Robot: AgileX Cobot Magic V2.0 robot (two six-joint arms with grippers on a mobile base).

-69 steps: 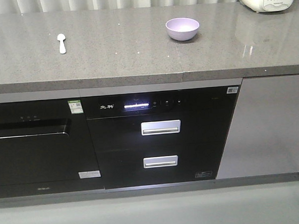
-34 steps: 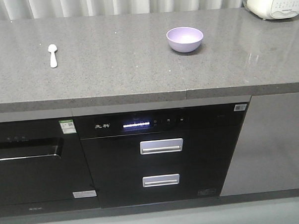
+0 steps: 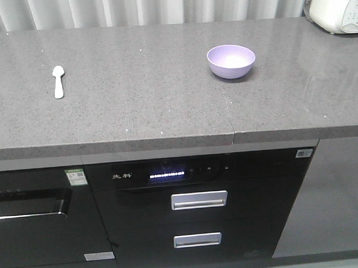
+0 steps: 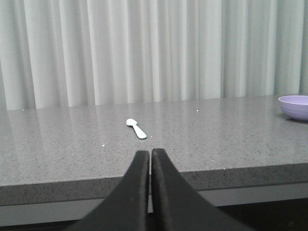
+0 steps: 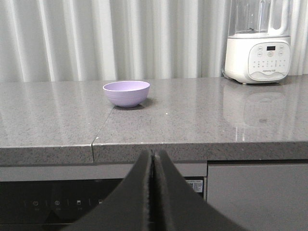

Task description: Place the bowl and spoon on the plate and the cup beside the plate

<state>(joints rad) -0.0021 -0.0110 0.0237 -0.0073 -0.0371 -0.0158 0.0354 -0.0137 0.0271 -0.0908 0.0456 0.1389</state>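
A lavender bowl [image 3: 231, 61] sits upright on the grey countertop [image 3: 142, 106], right of centre; it also shows in the right wrist view as the bowl [image 5: 126, 93] and at the right edge of the left wrist view as the bowl [image 4: 294, 106]. A pale mint spoon [image 3: 58, 81] lies at the counter's left, scoop pointing away; the spoon [image 4: 136, 128] lies ahead of my left gripper [image 4: 150, 153]. Both grippers are shut and empty, held in front of the counter edge; my right gripper [image 5: 154, 154] faces the bowl. Plate and cup are out of view.
A white kitchen appliance [image 5: 258, 48] stands at the counter's back right corner. Pale curtains [image 4: 144, 48] hang behind the counter. Below the counter are black built-in appliances with two silver drawer handles [image 3: 199, 199] and a grey cabinet panel [image 3: 342, 192].
The front view has shifted: counter, bowl and spoon sit lower and larger in frame, so the base has come closer. Bowl and spoon lie where they were on the counter.
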